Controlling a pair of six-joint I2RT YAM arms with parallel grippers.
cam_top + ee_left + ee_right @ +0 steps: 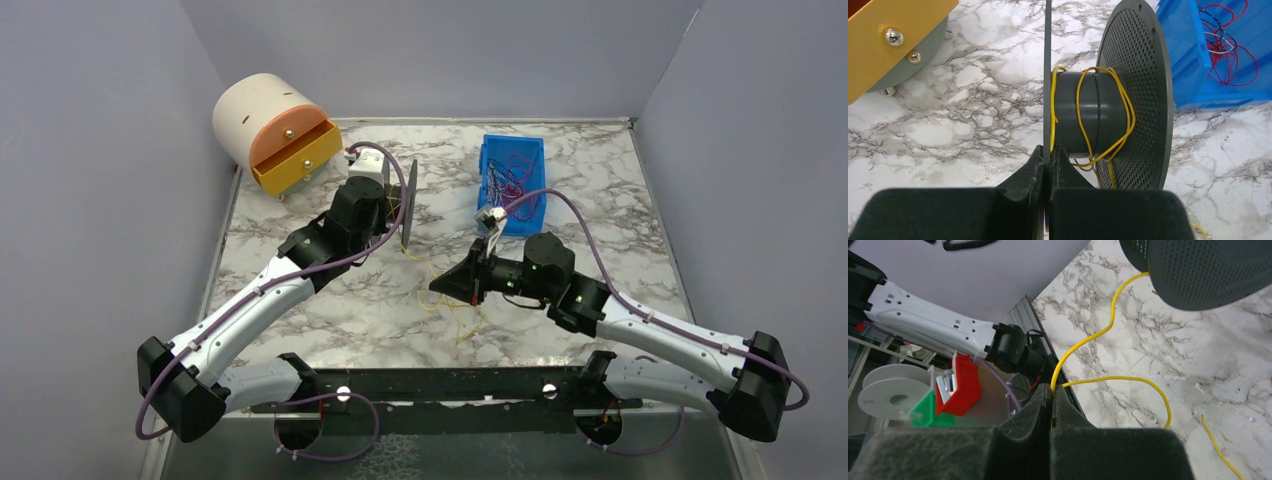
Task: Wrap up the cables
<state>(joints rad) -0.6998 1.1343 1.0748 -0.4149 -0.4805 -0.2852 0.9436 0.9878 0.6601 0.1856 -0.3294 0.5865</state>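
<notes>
A grey spool (1093, 112) with perforated flanges is held up over the marble table; it also shows in the top view (408, 205). A yellow cable (1083, 100) is looped loosely round its hub. My left gripper (1049, 152) is shut on the spool's thin near flange (1047, 75). My right gripper (1052, 392) is shut on the yellow cable (1088, 340), which runs up to the spool (1208, 270) and loops loose over the table (450, 300). In the top view the right gripper (440, 285) is low, right of the spool.
A blue bin (513, 180) holding red, black and white wires stands at the back, right of the spool. A cream cylinder with an open yellow drawer (290, 155) stands at the back left. A small white box (368, 160) is part of the left gripper.
</notes>
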